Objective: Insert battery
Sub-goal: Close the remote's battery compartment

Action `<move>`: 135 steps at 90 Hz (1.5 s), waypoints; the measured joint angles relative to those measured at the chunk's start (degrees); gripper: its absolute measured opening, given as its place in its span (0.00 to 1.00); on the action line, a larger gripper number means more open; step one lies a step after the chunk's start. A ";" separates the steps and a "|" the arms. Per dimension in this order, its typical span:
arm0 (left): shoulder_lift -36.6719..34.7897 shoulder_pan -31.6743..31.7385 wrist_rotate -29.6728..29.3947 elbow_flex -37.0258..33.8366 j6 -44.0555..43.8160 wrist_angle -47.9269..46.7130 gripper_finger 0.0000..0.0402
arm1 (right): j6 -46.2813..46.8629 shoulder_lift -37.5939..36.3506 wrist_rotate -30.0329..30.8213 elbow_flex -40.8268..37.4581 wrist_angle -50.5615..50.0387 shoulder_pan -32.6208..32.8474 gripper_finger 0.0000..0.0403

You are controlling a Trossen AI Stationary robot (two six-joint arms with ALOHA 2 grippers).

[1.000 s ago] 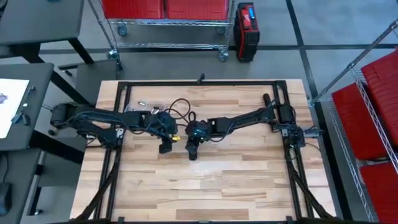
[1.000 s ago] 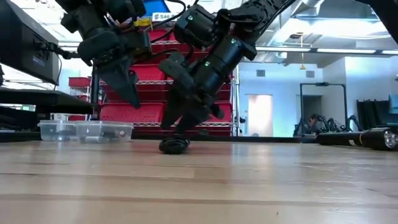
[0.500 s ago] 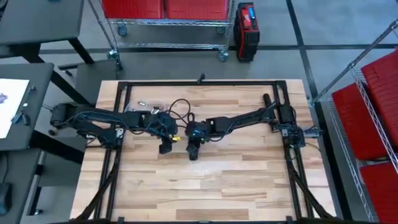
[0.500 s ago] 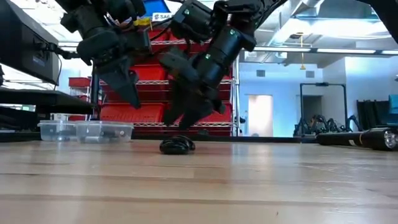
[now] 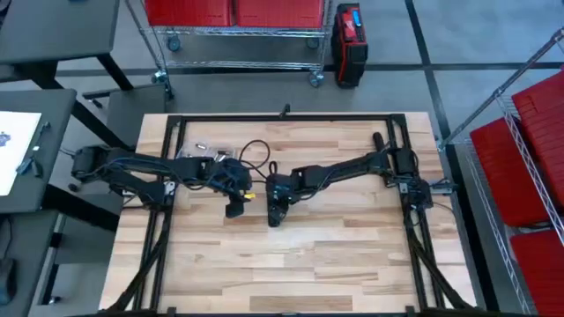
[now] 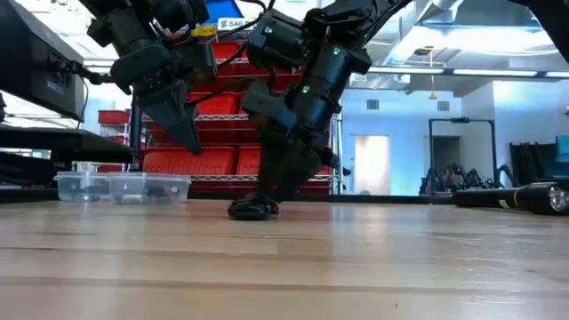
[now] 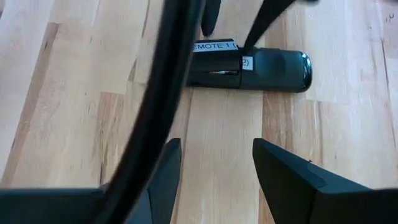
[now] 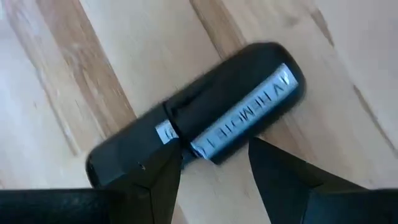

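We see the black remote (image 8: 193,134) lying flat on the bare wooden table (image 5: 308,255), near the table's middle, a white label strip along its body. Right above the remote hangs our right gripper (image 8: 214,165), its two dark fingers (image 8: 292,177) spread apart with the remote showing in the gap between them; we cannot tell whether the tips touch it. In the low view the right gripper (image 6: 284,182) points down at the remote (image 6: 251,209), which rests on the tabletop. Just beside the remote, on its left-arm side, our left gripper (image 7: 214,168) hovers clear of the wood with its fingers (image 7: 292,180) parted and nothing between them; the remote (image 7: 249,62) lies a little beyond its tips. Farther from the remote, at the table's back edge, stand clear plastic containers (image 6: 120,188).
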 joint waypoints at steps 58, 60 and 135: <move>3.85 -0.13 0.09 0.02 -0.86 1.40 0.45 | -1.85 0.43 -4.40 -0.43 8.94 0.81 0.44; 3.85 -0.16 0.07 0.02 -0.93 1.44 0.45 | -1.96 0.55 -4.33 -0.34 8.81 0.87 0.44; 3.81 0.19 0.05 2.44 -0.62 -0.16 0.45 | 7.69 -3.21 -0.63 0.79 -5.82 0.78 0.44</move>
